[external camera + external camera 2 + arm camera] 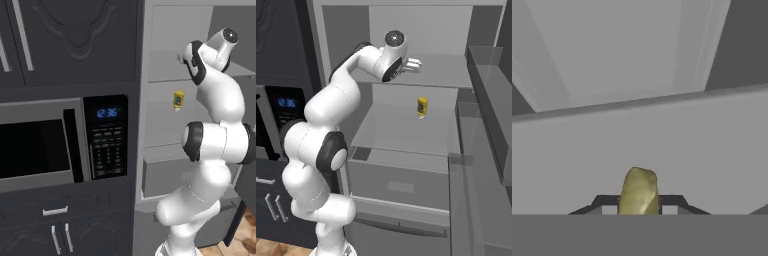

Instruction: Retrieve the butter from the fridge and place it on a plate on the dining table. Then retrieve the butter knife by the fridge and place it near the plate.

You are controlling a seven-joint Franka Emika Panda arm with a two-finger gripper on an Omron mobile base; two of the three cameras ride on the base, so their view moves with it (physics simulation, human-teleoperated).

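1. The fridge (406,165) stands open beside me, pale shelves showing, next to a black-fronted microwave (60,145) with a blue clock.
2. The white arm (331,130) reaches in over the upper shelf (446,70).
3. A short yellow bottle (422,107) stands upside down on the shelf below.
4. The end effector (415,63) is clamped on the butter (639,192), a dull yellow-olive stick pinched between its 2 fingertips over that upper shelf.

Home kitchen, rendered. Open grey fridge (406,150) with pale shelves and a drawer on the right, small yellow bottle (422,107) on a shelf. Left: built-in black microwave (65,142) with blue clock, dark panelled cabinets (75,40) above and below.
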